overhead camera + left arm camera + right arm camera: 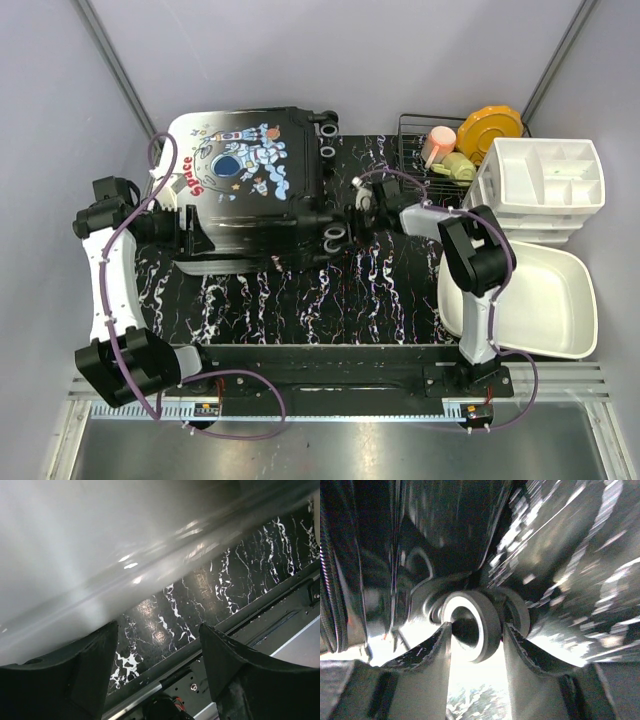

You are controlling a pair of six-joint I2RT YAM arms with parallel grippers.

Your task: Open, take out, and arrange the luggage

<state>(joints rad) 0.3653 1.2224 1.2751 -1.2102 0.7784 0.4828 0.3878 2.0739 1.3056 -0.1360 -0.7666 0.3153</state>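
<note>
Closest to us, the right gripper [476,626] is straddling a wheel [490,622] at the near right corner of the suitcase [250,170]. Its fingers are sitting at the wheel's two rims, and they are clamping it.

We are seeing the suitcase lying flat at the far left of the table [300,300], printed shell up, with its wheels lining its right edge. The left gripper [185,232] is hovering released at the suitcase's near left edge. Its fingers are spreading wide, with only bare tabletop showing between them and the pale shell just beside them.

On the near side of the suitcase, a broad strip of table is lying open as far as the rail [330,362]. Things are crowding the right side: a basin [540,300] is filling the near right, an organiser [545,175] is sitting just beyond it, and a wire rack [415,140] is standing at the far edge beside that.
</note>
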